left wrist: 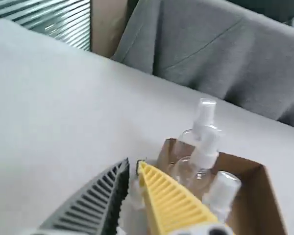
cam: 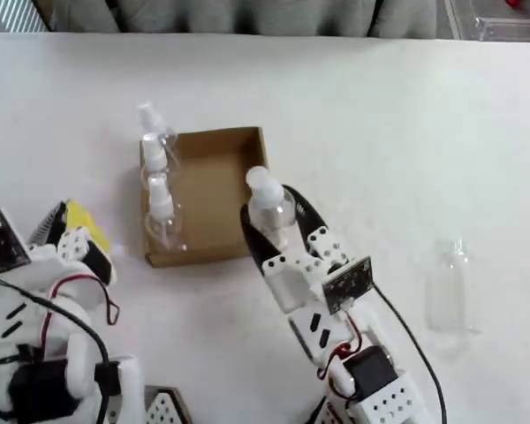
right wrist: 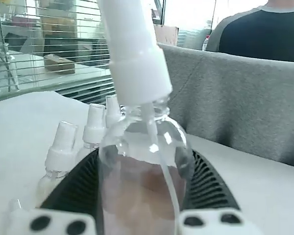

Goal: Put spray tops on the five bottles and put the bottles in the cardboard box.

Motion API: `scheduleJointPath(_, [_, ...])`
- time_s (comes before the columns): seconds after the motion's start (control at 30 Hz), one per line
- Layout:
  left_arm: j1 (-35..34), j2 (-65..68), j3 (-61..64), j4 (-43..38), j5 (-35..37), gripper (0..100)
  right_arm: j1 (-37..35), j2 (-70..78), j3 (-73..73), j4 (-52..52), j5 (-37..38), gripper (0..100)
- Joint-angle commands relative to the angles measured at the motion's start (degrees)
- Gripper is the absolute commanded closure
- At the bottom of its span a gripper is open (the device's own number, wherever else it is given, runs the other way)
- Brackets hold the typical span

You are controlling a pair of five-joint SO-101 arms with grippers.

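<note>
**Right gripper (cam: 272, 219) holds bottle (right wrist: 142, 161) at the box (cam: 214, 177)**

The right gripper is clamped on the bottle, with 1 black finger on each side of its body. That leaves the spray top (right wrist: 134, 58) free and upright. The bottle is at the box's right wall; I cannot tell whether it is above the wall or just inside it. That side looks like the sensible place to lower it, since the left is taken: 3 bottles (cam: 159, 208) with tops on stand in a row along the left wall. The middle and right of the floor are bare. Filling from 1 side leaves room for the rest.

The left gripper (left wrist: 132, 169) sits near the box's left front corner. Its grey and yellow fingers are slightly apart with something small and clear visible between them. There it is out of the other arm's way.

A 5th bottle (cam: 450, 283) lies on the table (cam: 380, 115), well apart from the box on the right. It has no spray top on. By my reading, 3 are packed, 1 is ready to go in and 1 remains.
</note>
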Motion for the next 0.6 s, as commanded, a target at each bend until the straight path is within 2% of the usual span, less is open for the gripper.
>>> scheduleJointPath(0.0, [-7.7, -0.1, 9.3, -6.8, -0.4, 96, 0.7, -0.2, -3.3, -1.2, -1.2, 98.4])
scheduleJointPath(0.27, [-18.8, -0.1, 28.4, -21.5, -0.4, 96, 0.4, 0.9, -8.7, -1.7, -1.1, 98.4])
scheduleJointPath(0.57, [-19.3, -0.1, 37.0, -28.5, -0.4, 96, 0.4, 23.6, -14.7, -16.0, -1.1, 98.4])
